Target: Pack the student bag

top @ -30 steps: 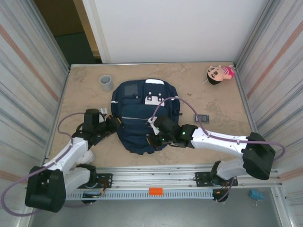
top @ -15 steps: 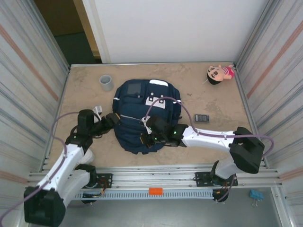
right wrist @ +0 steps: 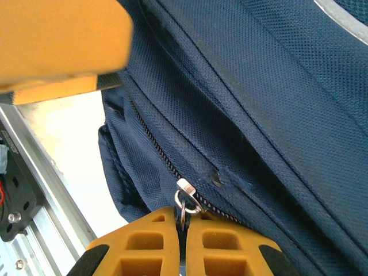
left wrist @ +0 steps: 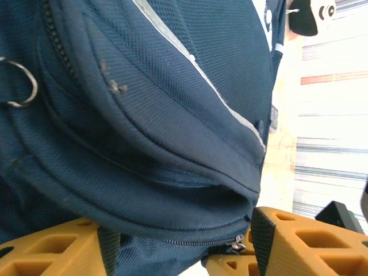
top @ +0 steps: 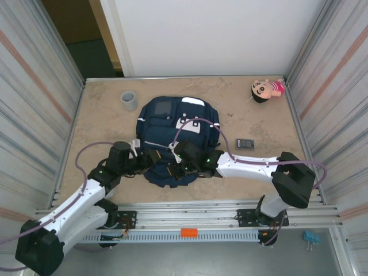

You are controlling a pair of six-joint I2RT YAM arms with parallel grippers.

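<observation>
Two arms reach in from the near edge of the worktop [top: 103, 123] in the overhead view and meet at the near end of the student bag [top: 172, 123]. The bag lies flat at the middle of the worktop, its white patches toward the far edge. The left fingers [top: 150, 161] are at the bag's near-left corner, and the right fingers [top: 179, 164] are just beside them on its near edge. A grey cup [top: 128, 99] stands near the far-left corner and a doll [top: 265, 89] lies in the far-right corner. A small dark flat item [top: 245, 143] lies between the bag and the right edge, apart from both.

In the left wrist view, the left fingers [left wrist: 287, 241] stand apart, open, with the bulging lower seam of the student bag [left wrist: 161, 115] between them. A metal ring [left wrist: 23, 86] hangs on the fabric further up.

In the right wrist view, the right fingers [right wrist: 198, 238] are pressed together, pinching the ring of a zip pull [right wrist: 183, 195] on the bag's zip [right wrist: 155, 149]. A finger of the left arm crosses the upper left corner, and a metal rail [right wrist: 34, 224] shows beyond the worktop's near edge.
</observation>
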